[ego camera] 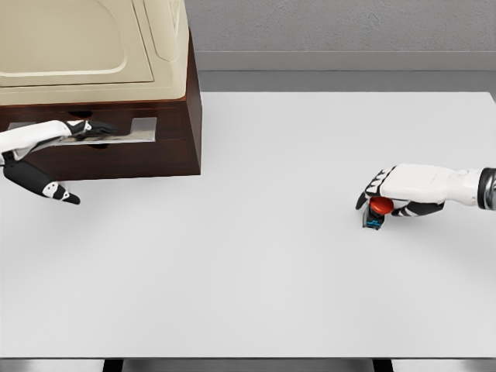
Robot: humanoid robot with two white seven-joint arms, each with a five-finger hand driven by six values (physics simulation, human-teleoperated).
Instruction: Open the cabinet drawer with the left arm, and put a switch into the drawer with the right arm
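Note:
A dark wooden cabinet (167, 116) with a cream top stands at the table's back left. Its drawer front (116, 159) carries a silver handle (132, 133). My left hand (77, 133) reaches in from the left with its fingers on that handle and its thumb (58, 191) hanging below. On the right side of the table sits the switch (377, 211), small with a red button and a blue-black base. My right hand (387, 194) lies over it, fingers curled around it.
The white table (256, 256) stretches wide between cabinet and switch. Its front edge runs along the bottom of the view. A grey wall stands behind.

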